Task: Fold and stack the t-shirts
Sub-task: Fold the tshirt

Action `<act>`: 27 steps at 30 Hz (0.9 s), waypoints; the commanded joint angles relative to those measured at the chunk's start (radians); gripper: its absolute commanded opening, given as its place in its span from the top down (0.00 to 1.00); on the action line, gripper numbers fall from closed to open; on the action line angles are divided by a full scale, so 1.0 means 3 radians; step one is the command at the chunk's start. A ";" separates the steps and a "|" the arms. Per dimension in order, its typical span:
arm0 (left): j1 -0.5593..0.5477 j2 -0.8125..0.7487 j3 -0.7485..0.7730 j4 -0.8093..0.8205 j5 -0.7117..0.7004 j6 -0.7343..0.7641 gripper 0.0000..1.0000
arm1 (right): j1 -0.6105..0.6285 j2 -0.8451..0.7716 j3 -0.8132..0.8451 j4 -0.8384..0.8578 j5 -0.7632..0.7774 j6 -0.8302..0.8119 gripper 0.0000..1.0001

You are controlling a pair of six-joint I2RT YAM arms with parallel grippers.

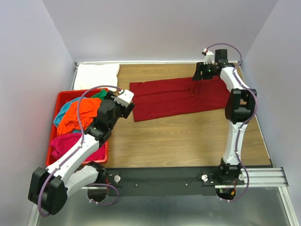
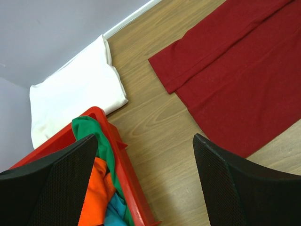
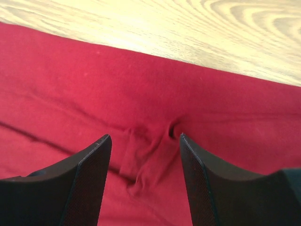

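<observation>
Task piece: dark red cotton short-sleeved t-shirt [image 1: 178, 99], lying flat as a long band across the far part of the wood-grain tabletop [image 1: 188, 136], running from centre to far right.
Finished piece: white cotton t-shirt [image 1: 96, 75], folded and lying in the far-left corner, just beyond the red plastic bin [image 1: 70, 92].
Waiting pieces: orange t-shirt [image 1: 77, 115], magenta pink t-shirt [image 1: 66, 141], teal t-shirt [image 1: 60, 117] and green t-shirt [image 1: 99, 94], heaped loose in the bin at left.
Right hand [image 3: 143, 141]: fingers spread and low over the far-right end of the dark red shirt, with a small pucker of cloth between them; nothing was pinched.
Left hand [image 2: 146, 141]: fingers spread and holding nothing, poised above bare wood between the bin and the shirt's left end.
Handling: light, limp and non-slippery, judging by the pucker. It should drape and drag rather than hold shape, so 1 pinch alone would likely skew the band.
Where to grip: judged best at the hem or end edge, 2 layers together, 1 hand at each end.
Edges: the shirt's far side lay near the back wall, and the right arm stood close to the right wall.
Open room: bare wood showed between the shirt and the arm bases, which looked the likely direction for folding.
</observation>
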 commanded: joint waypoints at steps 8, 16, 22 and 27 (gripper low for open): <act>-0.0017 -0.0110 0.0057 0.0077 0.0087 0.0011 0.11 | -0.0015 -0.0369 -0.0457 0.0029 0.0338 0.0075 0.37; -0.0017 -0.0110 0.0052 0.0092 0.0097 0.0022 0.11 | 0.0001 -0.0195 -0.0524 0.0070 0.0420 0.0116 0.38; -0.0017 -0.0049 0.0068 0.0092 0.0092 0.0037 0.10 | 0.0205 -0.0016 -0.0539 0.0065 -0.0122 0.0055 0.40; -0.0017 -0.0039 0.0062 0.0087 0.0071 0.0042 0.11 | 0.0404 -0.0031 -0.0483 0.0039 -0.0322 -0.0047 0.40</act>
